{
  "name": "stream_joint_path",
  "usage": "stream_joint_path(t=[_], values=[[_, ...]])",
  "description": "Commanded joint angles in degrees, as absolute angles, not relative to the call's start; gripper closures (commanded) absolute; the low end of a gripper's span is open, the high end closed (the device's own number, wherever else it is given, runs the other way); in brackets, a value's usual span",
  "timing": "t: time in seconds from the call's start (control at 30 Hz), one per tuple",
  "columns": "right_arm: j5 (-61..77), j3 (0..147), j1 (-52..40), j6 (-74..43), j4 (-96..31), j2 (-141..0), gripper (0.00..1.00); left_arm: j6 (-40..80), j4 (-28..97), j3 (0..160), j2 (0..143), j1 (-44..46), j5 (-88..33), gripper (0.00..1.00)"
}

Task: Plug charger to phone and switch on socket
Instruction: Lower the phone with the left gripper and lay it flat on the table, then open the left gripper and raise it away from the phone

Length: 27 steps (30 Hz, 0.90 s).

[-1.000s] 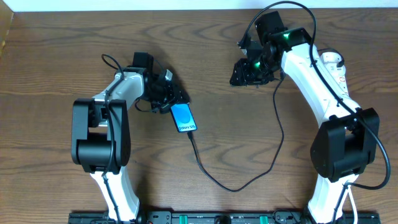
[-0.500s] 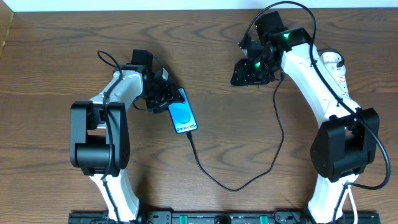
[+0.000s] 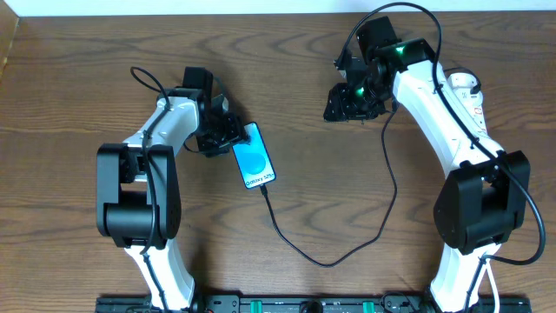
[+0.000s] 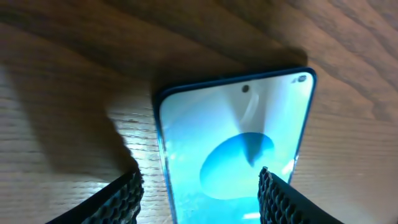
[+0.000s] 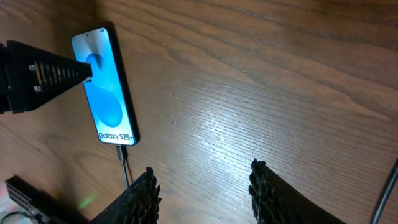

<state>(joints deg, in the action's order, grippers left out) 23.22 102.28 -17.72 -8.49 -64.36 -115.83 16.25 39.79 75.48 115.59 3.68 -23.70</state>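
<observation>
The phone lies flat on the table with its cyan screen up. The charger cable has its plug tip in the phone's near end and loops right, up toward the socket. The socket is partly hidden behind my right arm, and the adapter is hidden. My left gripper is open at the phone's far end. In the left wrist view its fingers stand either side of the phone's left edge. My right gripper is open and empty above bare table. Its view shows its fingers, the phone and the plug.
The table is dark brown wood, with a white wall edge along the back. The black cable loop lies across the middle front between the two arm bases. A black rail runs along the front edge.
My left gripper has moved slightly left, still at the phone's far end. The phone has stayed almost in place. My right arm has not moved.
</observation>
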Motion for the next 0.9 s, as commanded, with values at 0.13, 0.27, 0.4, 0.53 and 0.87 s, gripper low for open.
stream_joint_path(t=[0.13,0.27,0.4,0.53,0.87], values=[[21.96,102.37,-18.11,-8.05,-65.04,-115.61,0.52,15.66,45.89,76.73,113.06,-1.52,-16.69,0.37],[21.93,102.37,-18.11,-8.05,-64.95,-115.61,0.51,15.64,46.04,77.08,104.49,-4.32,-20.29,0.37],[21.96,102.37,-18.11,-8.03,-64.95,-115.61,0.51,15.68,46.09,77.08,93.41,-6.96,-24.01,0.36],[21.93,102.37,-18.11,-8.03,-64.97,-115.61,0.51,15.68,46.50,77.08,85.03,-7.70,-24.67,0.29],[21.96,102.37,-18.11,-8.03,-64.95,-115.61,0.51,15.66,46.46,77.06,71.37,-7.70,-24.60,0.07]])
